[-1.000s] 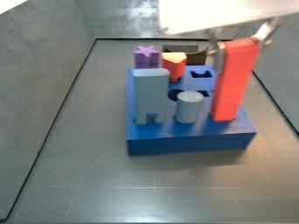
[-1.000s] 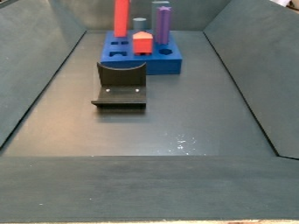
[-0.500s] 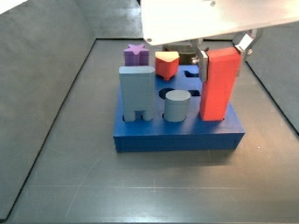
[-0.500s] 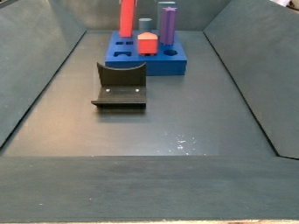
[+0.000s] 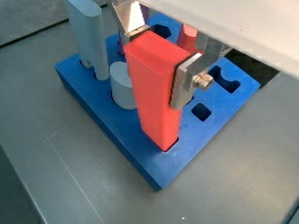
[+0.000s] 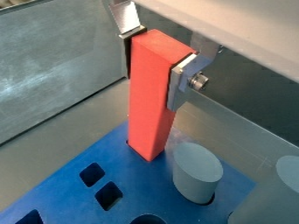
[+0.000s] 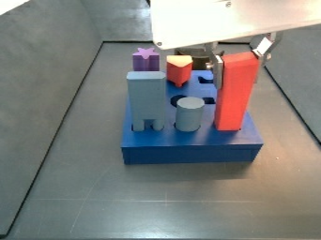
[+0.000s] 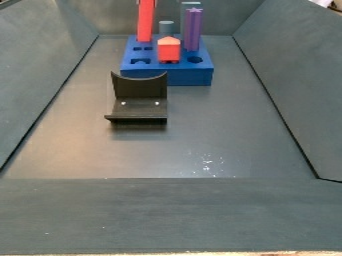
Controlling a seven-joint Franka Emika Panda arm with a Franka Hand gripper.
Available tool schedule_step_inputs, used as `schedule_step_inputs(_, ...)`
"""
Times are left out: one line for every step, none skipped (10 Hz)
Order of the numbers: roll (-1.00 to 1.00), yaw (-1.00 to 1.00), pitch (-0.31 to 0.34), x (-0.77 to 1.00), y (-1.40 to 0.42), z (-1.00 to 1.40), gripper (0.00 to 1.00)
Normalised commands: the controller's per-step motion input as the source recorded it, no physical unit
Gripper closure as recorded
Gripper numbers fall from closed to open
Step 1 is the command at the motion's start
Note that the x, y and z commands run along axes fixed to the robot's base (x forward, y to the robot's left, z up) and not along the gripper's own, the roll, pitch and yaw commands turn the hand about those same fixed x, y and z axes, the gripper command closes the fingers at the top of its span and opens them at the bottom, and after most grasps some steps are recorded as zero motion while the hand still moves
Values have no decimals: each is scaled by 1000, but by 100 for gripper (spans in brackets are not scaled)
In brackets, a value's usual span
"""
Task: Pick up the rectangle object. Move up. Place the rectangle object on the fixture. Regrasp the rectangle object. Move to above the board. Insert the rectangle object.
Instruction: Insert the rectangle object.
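Gripper [image 5: 156, 54] over the large thick blue square board [image 5: 122, 142], its flat silver fingers [image 5: 187, 77] clamped on the upper part of the plain red long rectangular block [image 5: 156, 87] — one plate on each side face, block upright. In both wrist views the block's lower end sits at the board's top surface near one edge; whether it is already down in a cut-out or only touching the top cannot be told. Same block in another wrist view [image 6: 153, 92], gripper [image 6: 162, 44] at its top, blue board [image 6: 70, 188] under it with small dark cut-out holes showing. Beside the red block on the board: a pale grey-white short cylinder [image 5: 122, 84] just next to it, and a tall light-blue block [image 5: 86, 31] beyond that. In a side view the red block [image 7: 235, 89] stands at the board's [image 7: 189, 150] right side, gripper [image 7: 241, 46] above it under the white arm housing; the light-blue arch block [image 7: 146, 100] and grey cylinder [image 7: 189, 113] stand nearer the board's front, a purple star-topped peg [image 7: 145, 59] and a short red shield-topped peg [image 7: 179, 67] toward its rear. In a side view from the far end, the small dark, nearly black angled fixture [image 8: 139, 96] sits on the floor just in front of the board [image 8: 171, 67] — bare.
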Motion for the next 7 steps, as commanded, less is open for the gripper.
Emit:
schedule_step_inputs(3, 11, 0, 26, 0, -1000, 100)
schedule_step_inputs(1, 11, 0, 29, 0, -1000, 100)
schedule_step_inputs(1, 11, 0, 23, 0, -1000, 100)
schedule_step_inputs(0, 11, 0, 26, 0, -1000, 100)
schedule_step_inputs(-174, 0, -346, -131, 137, -431, 100)
schedule_step_inputs(0, 0, 0, -23, 0, 0, 100)
schedule_step_inputs(0, 0, 0, 0, 0, 0, 100)
